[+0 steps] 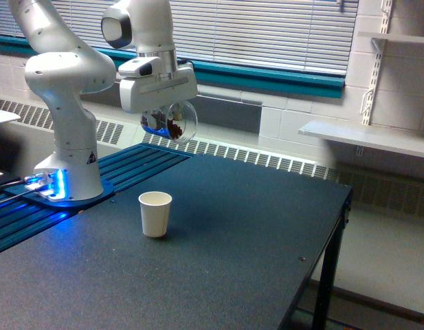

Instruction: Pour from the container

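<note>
Fingers [165, 124] clamped on clear cup [179, 122], held high, just right of paper cup [155, 214] on the bench [253, 227].

White Panda arm's gripper [163, 122] clamps a clear round container [177, 123] with brown bits inside, held tipped on its side, high above the white paper cup [155, 214]. That cup stands upright on the dark table [253, 227], below the container.
</note>
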Robot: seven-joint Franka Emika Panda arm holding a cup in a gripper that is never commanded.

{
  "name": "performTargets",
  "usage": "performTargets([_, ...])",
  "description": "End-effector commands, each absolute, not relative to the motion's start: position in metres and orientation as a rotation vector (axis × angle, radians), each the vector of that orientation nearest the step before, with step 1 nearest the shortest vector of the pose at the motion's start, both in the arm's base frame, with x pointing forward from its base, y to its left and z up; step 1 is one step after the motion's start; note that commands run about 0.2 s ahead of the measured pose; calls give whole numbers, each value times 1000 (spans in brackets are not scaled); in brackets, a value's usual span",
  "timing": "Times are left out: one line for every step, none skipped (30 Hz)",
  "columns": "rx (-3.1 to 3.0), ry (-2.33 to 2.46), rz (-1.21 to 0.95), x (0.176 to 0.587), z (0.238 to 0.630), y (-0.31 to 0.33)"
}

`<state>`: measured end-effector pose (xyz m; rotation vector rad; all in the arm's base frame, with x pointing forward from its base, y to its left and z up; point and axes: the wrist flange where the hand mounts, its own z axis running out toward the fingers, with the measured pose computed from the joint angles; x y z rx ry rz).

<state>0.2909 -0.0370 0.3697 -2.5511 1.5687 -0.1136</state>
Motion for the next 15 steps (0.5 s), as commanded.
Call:
performTargets([-2559,1581,-60,283,355,-37])
performTargets([-2561,1583,-57,283,355,-37])
performTargets([-2562,1585,-54,282,354,-37])
performTargets([-2560,1587,-54,282,354,-37])
performTargets([-2558,1588,-53,282,354,-38])
performTargets([-2559,1589,-53,282,354,-38])
performTargets([-2560,1591,-52,282,354,-38])
performTargets([-2556,1594,-52,282,354,-38])
performTargets([-2554,1595,-51,282,354,-38])
performTargets([-2553,1595,-51,282,354,-39])
performTargets([-2553,1595,-50,282,354,-39])
performTargets([-2551,1597,-50,282,354,-39])
performTargets([-2548,1599,-51,282,354,-39])
performTargets([-2547,1600,-50,282,354,-39])
performTargets([-2547,1600,-50,282,354,-39])
